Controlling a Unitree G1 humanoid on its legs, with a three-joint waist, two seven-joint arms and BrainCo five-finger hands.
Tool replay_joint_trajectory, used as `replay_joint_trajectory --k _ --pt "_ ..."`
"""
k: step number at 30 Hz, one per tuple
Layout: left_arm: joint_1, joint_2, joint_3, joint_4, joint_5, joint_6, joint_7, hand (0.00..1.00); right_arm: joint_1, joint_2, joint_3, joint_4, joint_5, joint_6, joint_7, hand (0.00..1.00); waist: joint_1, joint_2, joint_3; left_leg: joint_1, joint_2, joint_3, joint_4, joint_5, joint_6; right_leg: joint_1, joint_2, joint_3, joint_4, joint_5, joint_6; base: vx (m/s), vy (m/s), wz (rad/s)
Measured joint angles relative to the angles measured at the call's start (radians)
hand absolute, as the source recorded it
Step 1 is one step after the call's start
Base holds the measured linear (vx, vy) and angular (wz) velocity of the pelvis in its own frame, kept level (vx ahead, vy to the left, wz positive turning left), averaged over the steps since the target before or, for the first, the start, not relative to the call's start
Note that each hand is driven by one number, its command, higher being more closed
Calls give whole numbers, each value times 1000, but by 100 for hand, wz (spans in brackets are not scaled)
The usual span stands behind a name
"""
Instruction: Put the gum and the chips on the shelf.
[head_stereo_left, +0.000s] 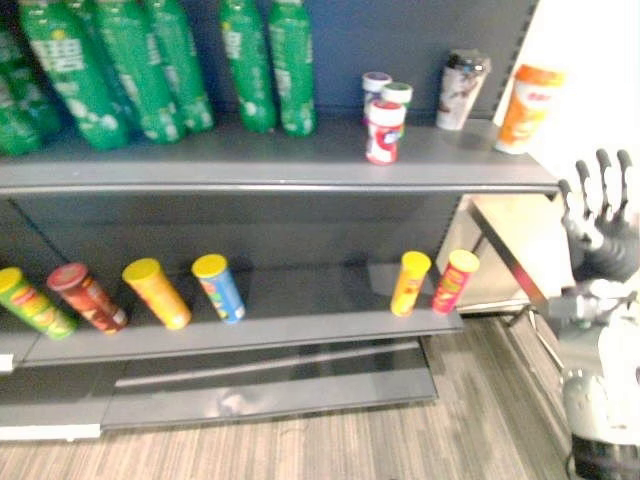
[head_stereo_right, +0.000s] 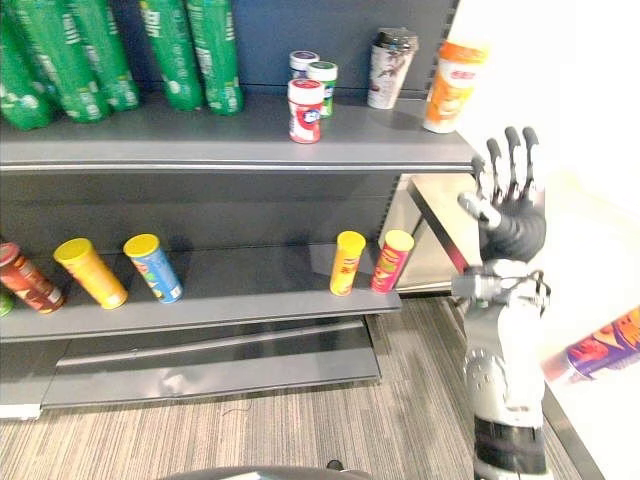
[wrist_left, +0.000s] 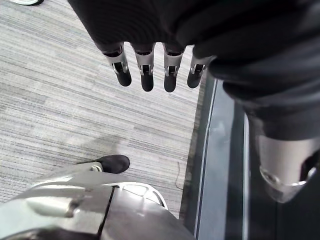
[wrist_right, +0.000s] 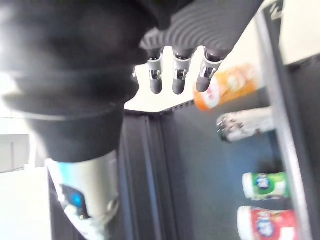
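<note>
Three small gum bottles stand together on the upper shelf board: a red one in front, a green-lidded one and a purple-lidded one behind. On the lower shelf board, a yellow chips can and a red-and-yellow one stand at the right end. My right hand is raised to the right of the shelf, open and holding nothing. Its fingers point upward beside the top shelf's right end. My left hand hangs open over the floor beside the shelf base.
Green bottles fill the upper shelf's left side. A patterned cup and an orange cup stand at its right end. Several chips cans, among them a blue one, lean along the lower shelf's left. A purple-and-orange can lies far right.
</note>
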Motion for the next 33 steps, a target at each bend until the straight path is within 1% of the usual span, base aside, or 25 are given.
replay_joint_trajectory --k 1,2,3,4,5,6,7,8,9,10,11,12,13,15,18,20,22,25,27,29,30,32,33 --pt "4 0 0 0 0 -3 2 0 24 3 2 0 6 1 22 0 -8 0 0 3 1 7 0 -2 -1 0 1 5 1 0 0 16 1 -35" --pt "7 0 -1 0 0 -3 4 0 67 8 2 0 33 5 65 0 -16 1 0 11 3 19 0 -6 -6 -1 5 19 3 0 0 2 1 -26" --pt "9 0 -2 0 0 -3 4 0 100 18 6 2 54 18 106 0 -30 0 0 17 4 24 0 -10 -11 -2 6 23 8 -1 0 -5 2 -25" --pt "8 0 -3 0 -1 -3 4 0 116 20 10 5 61 20 126 0 -31 1 0 20 4 29 0 -13 -13 -4 7 28 11 -2 1 -19 0 -22" --pt "8 0 -4 0 -1 -3 4 0 143 20 32 17 86 29 167 0 -31 1 0 21 5 41 0 -15 -14 -5 10 40 14 -3 1 -28 -1 -20" --pt "6 0 -7 0 -2 -3 3 0 171 20 61 28 104 49 200 0 -32 1 1 22 5 43 0 -18 -13 -5 10 43 15 -5 3 -29 -2 -15" --pt "4 1 -12 0 -2 -3 3 0 185 21 83 38 118 57 215 0 -31 2 1 22 4 43 0 -18 -13 -4 10 43 15 -6 3 0 0 0" --pt "3 5 -23 0 -6 -3 3 0 200 26 130 78 123 69 244 0 -31 2 1 22 3 43 0 -18 -13 -4 9 43 15 -7 1 -24 -2 3" --pt "3 5 -35 0 -33 -3 3 0 209 39 179 131 122 86 273 0 -30 2 1 22 2 42 0 -18 -12 -4 8 43 16 -9 -2 -19 -1 4" --pt "3 6 -41 0 -42 -3 3 0 211 46 203 158 122 91 282 0 -29 3 1 22 1 42 0 -18 -12 -4 7 43 16 -9 -2 -18 2 4" --pt "1 7 -45 0 -42 -3 3 0 215 58 234 198 122 101 293 0 -29 9 5 20 0 41 0 -18 -12 -4 5 41 16 -9 -2 -5 10 7" --pt "-1 7 -51 0 -44 -3 4 0 224 63 280 279 121 109 307 0 -25 10 6 19 -3 37 0 -20 -9 -3 1 38 16 -10 -2 -4 14 9" --pt "-1 7 -53 0 -47 -3 3 0 225 65 295 316 119 111 308 0 -24 12 7 19 -5 35 0 -20 -8 -3 -1 36 15 -10 -2 4 22 10" --pt "-1 10 -66 1 -64 -1 3 0 232 83 333 465 105 110 307 0 -23 18 9 16 -12 33 0 -24 -3 -2 -8 34 15 -10 -2 26 30 5" --pt "-4 27 -93 0 -67 3 -14 0 253 95 356 608 42 101 303 0 -24 19 9 12 -17 21 0 -27 1 0 -15 22 15 -11 1 47 25 9" --pt "-8 27 -101 1 -67 14 -23 0 260 97 356 697 31 98 296 0 -26 21 11 11 -21 11 0 -29 4 4 -19 13 17 -15 6 55 25 15" --pt "-14 27 -102 1 -67 16 -31 0 265 108 355 795 -8 80 265 0 -24 29 18 17 -24 8 0 -34 4 10 -23 10 23 -20 14 57 26 6" --pt "-20 27 -106 1 -66 22 -36 0 264 136 350 874 -31 73 214 0 -25 36 20 21 -25 2 0 -40 4 13 -25 4 32 -28 11 43 17 7" --pt "-24 27 -111 0 -62 22 -36 0 261 160 342 952 -73 56 172 0 -25 39 21 21 -26 -4 0 -43 3 14 -26 -2 32 -29 10 47 9 5" --pt "-24 27 -112 0 -61 23 -36 0 260 179 314 1008 -93 51 147 0 -26 41 23 21 -26 -14 0 -43 3 18 -27 -12 33 -32 10 55 8 12" --pt "-26 26 -112 0 -61 26 -36 0 258 182 302 1044 -128 39 133 0 -25 43 24 22 -26 -16 0 -43 3 20 -28 -14 33 -34 11 51 8 9" --pt "-29 26 -114 0 -61 35 -36 0 248 186 280 1096 -166 32 108 0 -25 47 26 25 -27 -19 0 -41 6 22 -29 -19 38 -41 11 37 7 5" --pt "-29 25 -116 0 -61 35 -36 0 241 190 263 1133 -169 19 97 0 -25 49 31 35 -27 -21 0 -40 7 23 -30 -22 51 -50 11 38 5 7"
